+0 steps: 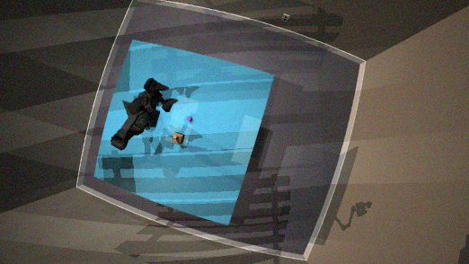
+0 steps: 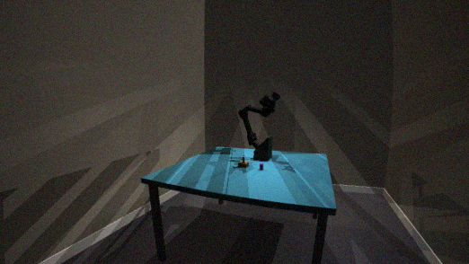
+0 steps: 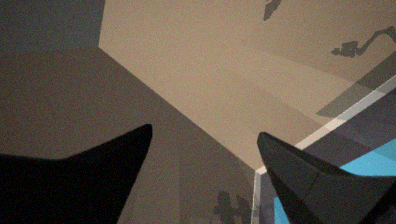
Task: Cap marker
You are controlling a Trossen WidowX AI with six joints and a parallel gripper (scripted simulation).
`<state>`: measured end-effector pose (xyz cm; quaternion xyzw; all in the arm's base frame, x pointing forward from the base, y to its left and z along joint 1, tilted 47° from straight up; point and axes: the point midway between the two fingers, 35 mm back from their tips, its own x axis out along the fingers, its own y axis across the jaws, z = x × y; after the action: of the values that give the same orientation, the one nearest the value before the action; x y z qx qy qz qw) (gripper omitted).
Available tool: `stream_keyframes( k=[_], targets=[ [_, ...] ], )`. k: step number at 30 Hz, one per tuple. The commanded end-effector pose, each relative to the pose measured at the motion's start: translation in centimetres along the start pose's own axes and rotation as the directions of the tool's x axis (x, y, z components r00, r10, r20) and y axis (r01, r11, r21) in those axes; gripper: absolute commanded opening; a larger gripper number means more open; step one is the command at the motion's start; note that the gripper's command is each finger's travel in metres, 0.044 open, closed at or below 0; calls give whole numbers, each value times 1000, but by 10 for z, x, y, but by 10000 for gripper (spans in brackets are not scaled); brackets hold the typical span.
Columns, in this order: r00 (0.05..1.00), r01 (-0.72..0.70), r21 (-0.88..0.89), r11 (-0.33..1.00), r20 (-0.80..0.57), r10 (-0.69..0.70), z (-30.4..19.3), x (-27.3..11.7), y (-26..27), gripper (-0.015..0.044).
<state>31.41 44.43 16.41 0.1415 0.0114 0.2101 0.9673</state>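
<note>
The orange-brown holder block sits on the blue table. The marker stands upright in it as a small dark stub. The small purple cap stands loose on the table, a short way from the block and apart from it. My gripper is open, its two black fingers wide apart with nothing between them. It is raised high above the table, away from cap and block. The wrist view shows neither cap, marker nor block.
The black arm rises from its base on the table. Broad stripes of shadow cross the table top. The wrist view looks past the fingers at walls and floor, with a corner of the blue table at the right.
</note>
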Motion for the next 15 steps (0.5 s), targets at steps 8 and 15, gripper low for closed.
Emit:
stream_keyframes(
  k=[8, 15],
  targets=[
    [927, 167, -242, 956, -291, -235, -72, 27, -80, 253],
    [675, 267, -494, 827, -517, -527, -127, 11, -183, 253]
  ],
)
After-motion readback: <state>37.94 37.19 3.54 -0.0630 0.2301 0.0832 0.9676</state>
